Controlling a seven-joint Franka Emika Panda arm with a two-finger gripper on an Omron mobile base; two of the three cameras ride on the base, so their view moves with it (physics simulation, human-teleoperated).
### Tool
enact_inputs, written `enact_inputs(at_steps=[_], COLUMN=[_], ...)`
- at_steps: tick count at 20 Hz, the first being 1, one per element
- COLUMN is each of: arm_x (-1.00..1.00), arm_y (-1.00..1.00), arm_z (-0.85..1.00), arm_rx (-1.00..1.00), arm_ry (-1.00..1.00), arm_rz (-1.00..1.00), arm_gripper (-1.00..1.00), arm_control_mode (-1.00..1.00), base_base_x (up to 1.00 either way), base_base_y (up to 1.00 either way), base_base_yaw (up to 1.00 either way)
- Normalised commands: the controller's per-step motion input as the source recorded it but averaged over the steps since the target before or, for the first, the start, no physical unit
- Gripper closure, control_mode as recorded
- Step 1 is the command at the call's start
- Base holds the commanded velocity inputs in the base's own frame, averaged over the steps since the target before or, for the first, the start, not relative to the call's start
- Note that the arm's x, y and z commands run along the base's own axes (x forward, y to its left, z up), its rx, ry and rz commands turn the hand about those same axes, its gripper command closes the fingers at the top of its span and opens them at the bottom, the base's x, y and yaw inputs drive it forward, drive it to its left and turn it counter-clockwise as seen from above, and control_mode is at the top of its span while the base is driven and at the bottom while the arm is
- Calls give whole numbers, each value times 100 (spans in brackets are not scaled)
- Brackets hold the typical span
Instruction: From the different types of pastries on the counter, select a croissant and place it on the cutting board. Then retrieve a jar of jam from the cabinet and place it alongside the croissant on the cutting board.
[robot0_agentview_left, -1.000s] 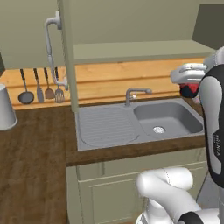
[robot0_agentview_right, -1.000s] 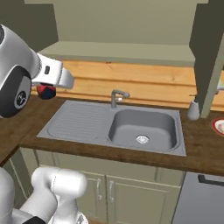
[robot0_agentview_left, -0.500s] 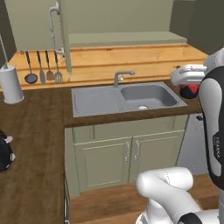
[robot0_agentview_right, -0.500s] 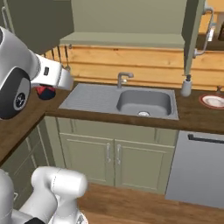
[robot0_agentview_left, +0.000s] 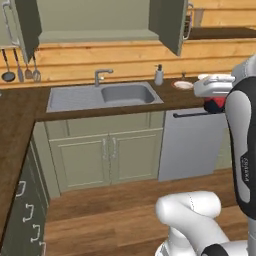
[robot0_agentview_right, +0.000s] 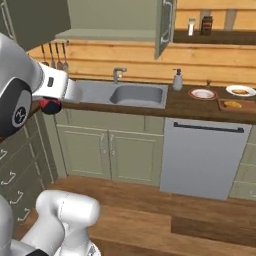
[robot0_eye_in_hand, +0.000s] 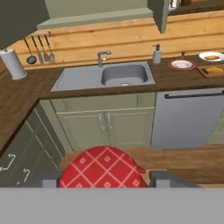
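Wood floor (robot0_agentview_right: 200, 220), green cabinets (robot0_agentview_left: 107, 152), dark counter (robot0_eye_in_hand: 26, 94)

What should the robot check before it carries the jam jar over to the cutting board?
1. Jam jar held in the gripper: ok, the red checked lid sits between the fingertips.
2. Croissant on the cutting board: ok.
3. Free room on the board beside the croissant: cannot tell, too small.
4. Plates near the board out of the way: cannot tell.
5. Cabinet door open above the counter: not ok, may block a high swing.
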Motion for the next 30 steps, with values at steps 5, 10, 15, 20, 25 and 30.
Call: enact_inputs(at_steps=[5,10,15,20,25,30], arm_x=[0,0,0,0,0,0], arm_y=[0,0,0,0,0,0], arm_z=[0,0,0,0,0,0], arm_rx=[0,0,0,0,0,0], arm_ry=[0,0,0,0,0,0], arm_rz=[0,0,0,0,0,0], arm_gripper=[100,100,100,100,100,100], arm_control_mode=[100,100,100,100,100,100], base_base_x=[-44,-5,0,18,68,100], base_base_y=[-100,-100,-100,-100,-54,3], base_base_yaw=[0,0,3,9,4,0])
